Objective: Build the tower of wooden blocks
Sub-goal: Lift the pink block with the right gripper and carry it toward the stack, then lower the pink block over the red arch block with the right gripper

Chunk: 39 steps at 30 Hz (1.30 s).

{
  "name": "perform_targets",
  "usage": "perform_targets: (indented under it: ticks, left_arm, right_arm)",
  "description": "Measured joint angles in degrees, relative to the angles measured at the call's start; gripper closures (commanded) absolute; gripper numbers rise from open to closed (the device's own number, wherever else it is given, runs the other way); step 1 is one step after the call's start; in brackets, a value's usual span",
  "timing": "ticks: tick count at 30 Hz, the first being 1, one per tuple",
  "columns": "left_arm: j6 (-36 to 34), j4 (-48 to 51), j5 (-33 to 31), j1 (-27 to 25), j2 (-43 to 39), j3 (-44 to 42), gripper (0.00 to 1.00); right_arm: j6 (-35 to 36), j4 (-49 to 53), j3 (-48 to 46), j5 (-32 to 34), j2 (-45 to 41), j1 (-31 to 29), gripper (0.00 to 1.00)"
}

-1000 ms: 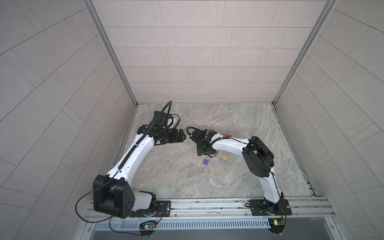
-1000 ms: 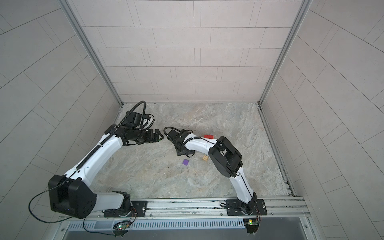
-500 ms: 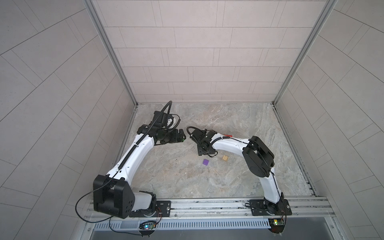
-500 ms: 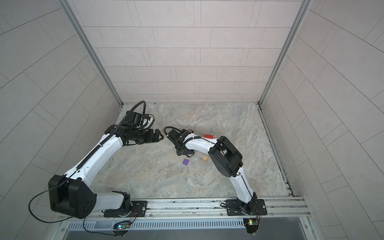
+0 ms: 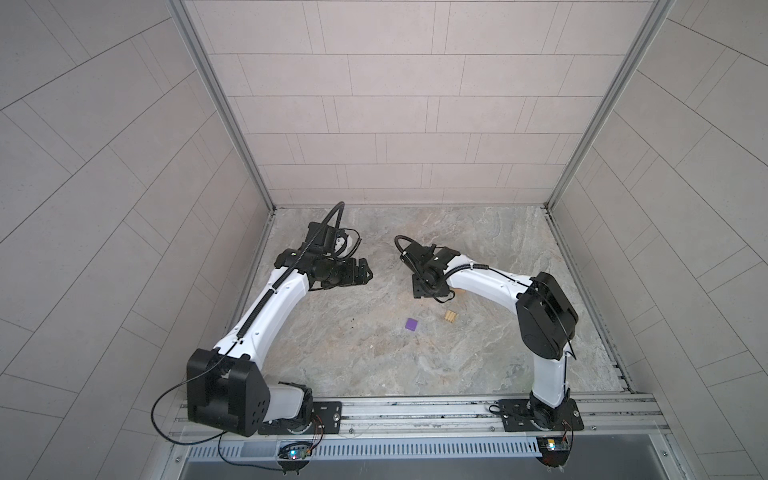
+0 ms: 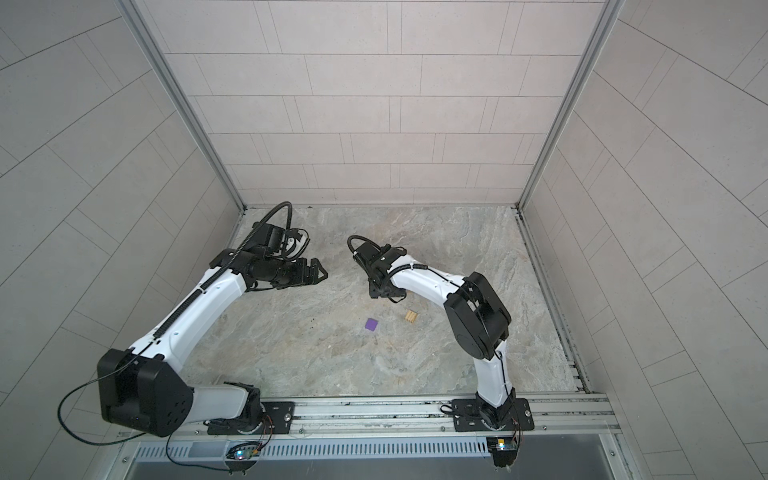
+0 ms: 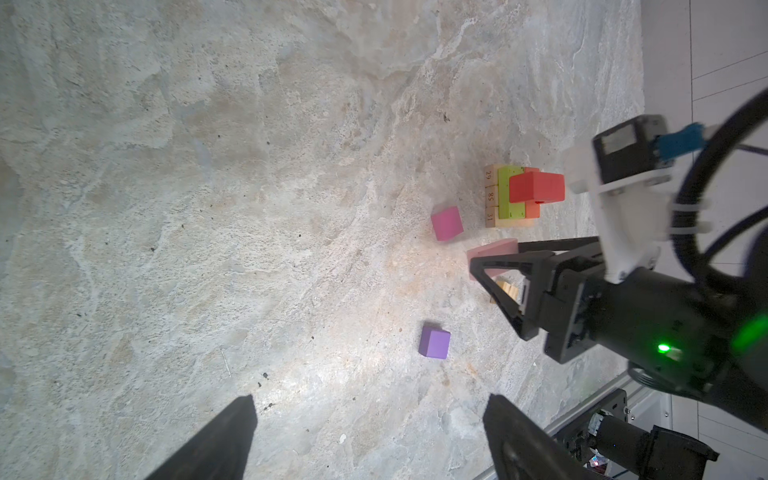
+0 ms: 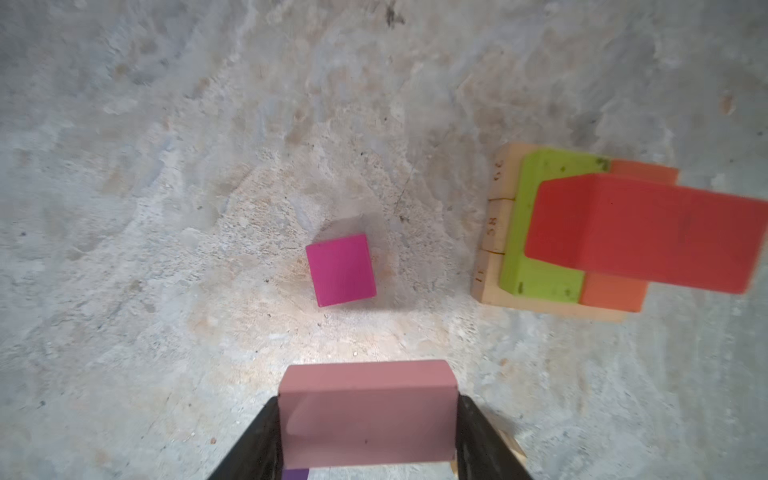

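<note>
Overhead, in both top views, shows only the purple cube [image 5: 411,324] [image 6: 371,324] and a loose tan block [image 5: 451,316] [image 6: 411,316] on the tabletop [image 5: 374,353]; hides everything else behind the right arm [image 5: 482,282]. From the wrist views, reveals the wood block tower [image 7: 523,195]: 3 numbered tan bars [image 8: 494,232] as base, lime green block [image 8: 540,232] and orange block [image 8: 615,295] side by side above, red arch [image 8: 648,232] crosswise on top. Pinches the pink block [image 8: 368,415] by its 2 short ends between the half-closed right jaws; cannot tell whether clear of the tabletop. Holds the left jaws spread wide and empty above the tabletop, purple cube lying beyond the tips. Puts the tower off to one side of the right jaws, near but apart, with the magenta cube [image 8: 341,270] on the tabletop just ahead of them, beside the tan base, touching neither.
</note>
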<state>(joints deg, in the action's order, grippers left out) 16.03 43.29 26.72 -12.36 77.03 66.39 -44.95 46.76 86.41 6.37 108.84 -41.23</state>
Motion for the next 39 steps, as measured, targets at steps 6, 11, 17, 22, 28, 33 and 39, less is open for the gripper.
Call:
perform_targets:
  ticks: [6,11,17,22,28,33,39]
  left_arm:
    - [0.0,-0.04,0.28,0.0,0.0,-0.15,0.08]
    - [0.0,-0.09,0.31,0.0,0.0,-0.2,0.08]
    - [0.02,-0.13,0.33,0.0,0.0,-0.22,0.08]
    - [0.0,-0.13,0.52,0.0,0.0,-0.22,0.08]
    - [0.02,-0.13,0.61,0.0,0.0,-0.22,0.08]
    - [0.0,-0.15,0.74,0.0,0.0,-0.22,0.08]
    - [0.02,-0.17,0.81,0.0,0.0,-0.24,0.08]
  right_arm:
    - [1.42,3.17,0.55,0.33,-4.61,3.13,0.48]
    - [2.58,4.9,2.14,0.55,-4.74,6.71,0.48]
    - [2.99,5.99,3.43,0.59,-4.28,10.05,0.49]
    - [2.99,6.29,4.26,0.9,-3.04,11.23,0.49]
    - [2.45,6.38,4.26,2.14,-2.27,11.82,0.49]
    - [2.12,6.27,4.46,3.06,-1.66,12.28,0.49]
    - [2.05,6.14,5.03,3.13,-0.28,12.85,0.49]
